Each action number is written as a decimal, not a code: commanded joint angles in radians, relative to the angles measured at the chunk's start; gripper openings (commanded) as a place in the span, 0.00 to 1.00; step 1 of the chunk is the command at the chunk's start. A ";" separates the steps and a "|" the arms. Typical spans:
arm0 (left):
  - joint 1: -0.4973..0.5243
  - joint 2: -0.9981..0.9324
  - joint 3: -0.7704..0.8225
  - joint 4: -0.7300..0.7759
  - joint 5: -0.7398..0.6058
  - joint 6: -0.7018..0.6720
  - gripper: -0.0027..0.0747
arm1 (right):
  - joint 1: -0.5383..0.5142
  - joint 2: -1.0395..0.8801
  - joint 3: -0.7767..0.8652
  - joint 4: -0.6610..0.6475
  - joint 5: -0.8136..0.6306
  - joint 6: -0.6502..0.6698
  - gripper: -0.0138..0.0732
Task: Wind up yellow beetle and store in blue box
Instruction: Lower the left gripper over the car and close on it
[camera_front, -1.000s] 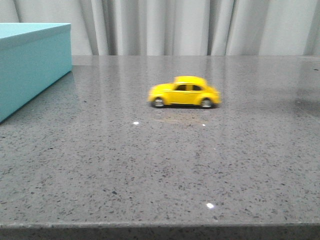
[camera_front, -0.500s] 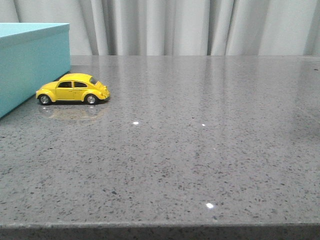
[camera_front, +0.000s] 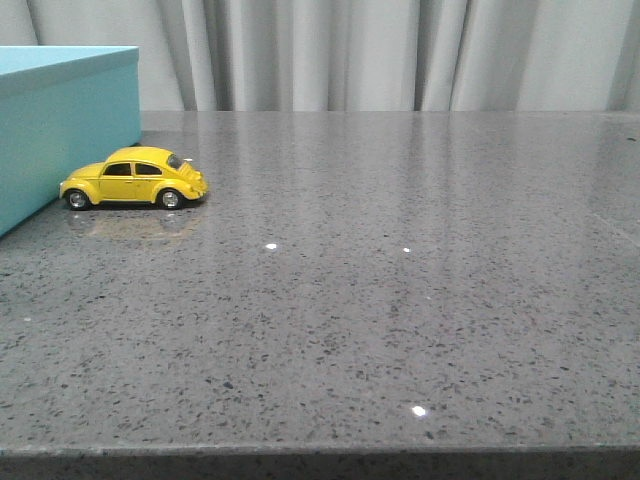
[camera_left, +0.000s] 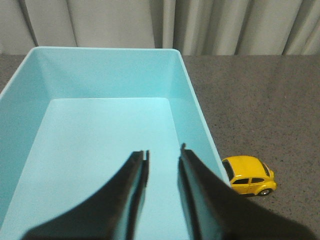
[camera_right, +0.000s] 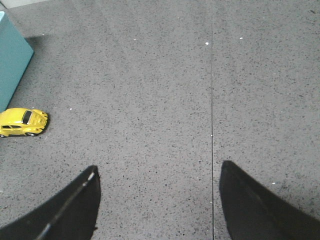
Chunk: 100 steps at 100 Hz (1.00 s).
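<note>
Resting beside blue box (camera_front: 60, 120), yellow beetle (camera_front: 133, 178), left claw (camera_left: 163, 155) slightly parted, right claw (camera_right: 157, 175) wide apart

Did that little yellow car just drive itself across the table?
Yes: with no gripper touching it, the yellow beetle rolled left from mid-table and now sits on the table beside the blue box, outside it. The box stayed put.

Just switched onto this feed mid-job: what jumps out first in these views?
The yellow beetle stands on its wheels on the grey table, at the foot of the blue box at the left edge of the front view. The box is open and empty, with the left end effector hovering above its interior, fingers slightly parted. The right end effector hangs wide open over bare table, holding nothing.
</note>
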 joint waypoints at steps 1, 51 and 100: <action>-0.012 0.057 -0.093 -0.018 -0.026 0.065 0.51 | 0.000 -0.006 -0.025 0.005 -0.061 -0.009 0.74; -0.232 0.479 -0.559 -0.020 0.417 0.670 0.63 | 0.000 -0.006 -0.025 0.006 -0.061 -0.010 0.74; -0.358 0.869 -0.829 0.081 0.596 0.815 0.63 | 0.000 -0.006 -0.025 0.006 -0.063 -0.010 0.74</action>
